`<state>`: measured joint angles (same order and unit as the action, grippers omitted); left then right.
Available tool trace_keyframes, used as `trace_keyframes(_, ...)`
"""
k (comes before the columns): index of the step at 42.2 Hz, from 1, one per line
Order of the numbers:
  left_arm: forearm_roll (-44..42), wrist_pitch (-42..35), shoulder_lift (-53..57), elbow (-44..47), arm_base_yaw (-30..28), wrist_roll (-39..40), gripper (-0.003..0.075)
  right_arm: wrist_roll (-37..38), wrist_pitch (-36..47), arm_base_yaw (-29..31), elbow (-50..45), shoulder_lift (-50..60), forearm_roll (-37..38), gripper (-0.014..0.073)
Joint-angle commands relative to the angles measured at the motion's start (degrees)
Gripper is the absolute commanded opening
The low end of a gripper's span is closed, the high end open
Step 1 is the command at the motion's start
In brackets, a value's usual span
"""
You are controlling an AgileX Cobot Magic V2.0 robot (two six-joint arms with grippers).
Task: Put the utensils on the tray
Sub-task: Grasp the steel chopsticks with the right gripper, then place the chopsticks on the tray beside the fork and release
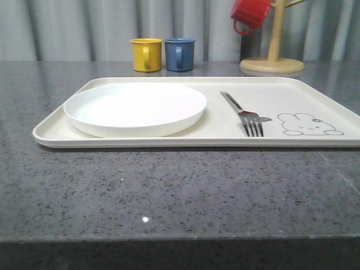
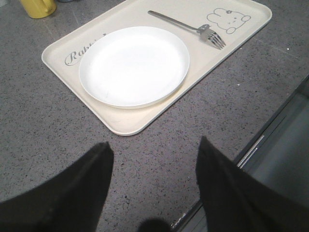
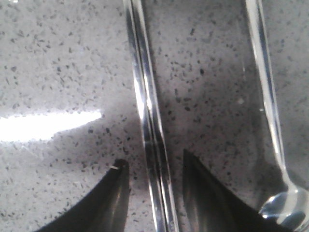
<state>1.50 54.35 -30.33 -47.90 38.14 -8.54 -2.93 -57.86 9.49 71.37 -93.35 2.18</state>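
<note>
White plate and fork on the tray, right tool spread around the chopsticks (spoon beside them) on the surface, left tool open, empty

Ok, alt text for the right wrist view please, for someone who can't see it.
The right gripper, open, straddles a pair of steel chopsticks lying together on a speckled grey countertop. A steel spoon lies beside them, outside the gripper, its bowl near one fingertip.
</note>
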Motion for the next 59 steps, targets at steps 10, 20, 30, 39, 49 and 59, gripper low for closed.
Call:
trace_keyframes(10,0.48,-4.15,-0.28,-1.57,0.44,0.39,0.0388,-0.76,-0.56,0.47,1.32,-0.34,-0.59,0.0229)
trace_keyframes(20,0.48,-4.15,-0.28,-1.57,0.44,0.39,0.0388,-0.80,-0.56,0.47,1.32,-0.24,-1.65,0.0002)
trace_keyframes(30,0.48,-4.15,-0.28,-1.57,0.44,0.39,0.0388,-1.39,-2.11,-2.22,2.35,2.71,-3.78,-0.0006)
trace_keyframes(39,0.48,-4.15,-0.28,-1.57,0.44,0.39,0.0388,-2.17,-8.73,-9.83,8.64,4.82,-10.31,-0.0006)
trace_keyframes(49,0.48,-4.15,-0.28,-1.57,0.44,0.39,0.0388,-2.12,-8.17,-18.31,10.73,3.85,-17.96,-0.0006)
trace_keyframes(59,0.48,-4.15,-0.28,-1.57,0.44,0.39,0.0388,4.11,-4.47,-19.38,10.73,-0.57,-21.94,-0.0006)
